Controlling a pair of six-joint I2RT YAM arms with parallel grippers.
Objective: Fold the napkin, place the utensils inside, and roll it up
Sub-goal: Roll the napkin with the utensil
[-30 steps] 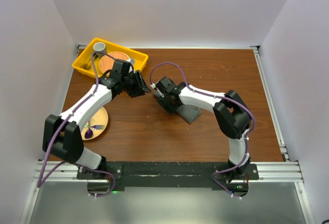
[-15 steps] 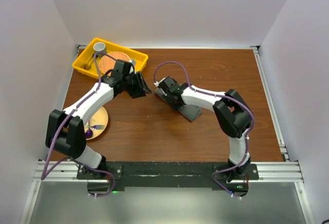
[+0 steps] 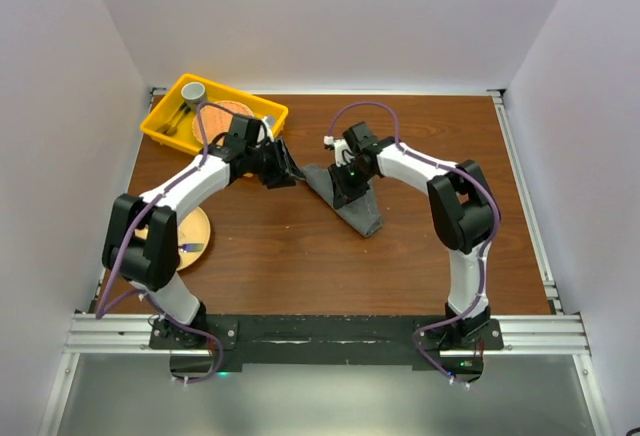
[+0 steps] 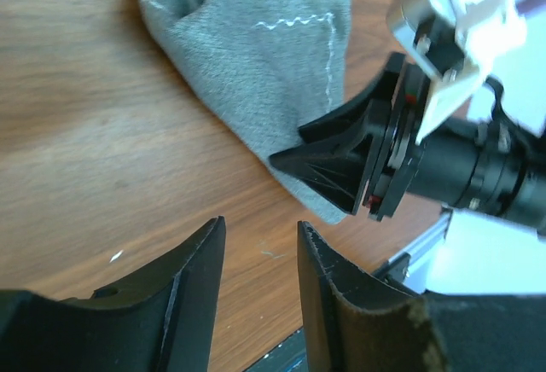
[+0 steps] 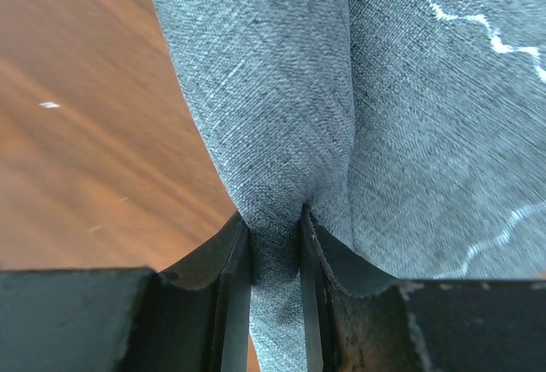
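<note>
- Napkin (image 3: 362, 214): grey-green cloth (pale zigzag stitching near its hem), bunched into a narrow, crumpled strip.
- Lies mid-table (image 3: 250, 246), one fold pinched.

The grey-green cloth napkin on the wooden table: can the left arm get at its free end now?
Probably yes. The left tool stands open close to the grey-green cloth napkin, with only bare wooden table between. The right tool pinches another fold, off to one side.

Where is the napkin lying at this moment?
In the top view the napkin lies bunched at the middle of the table, pinched by the right tool, with the left tool just to its left.
</note>
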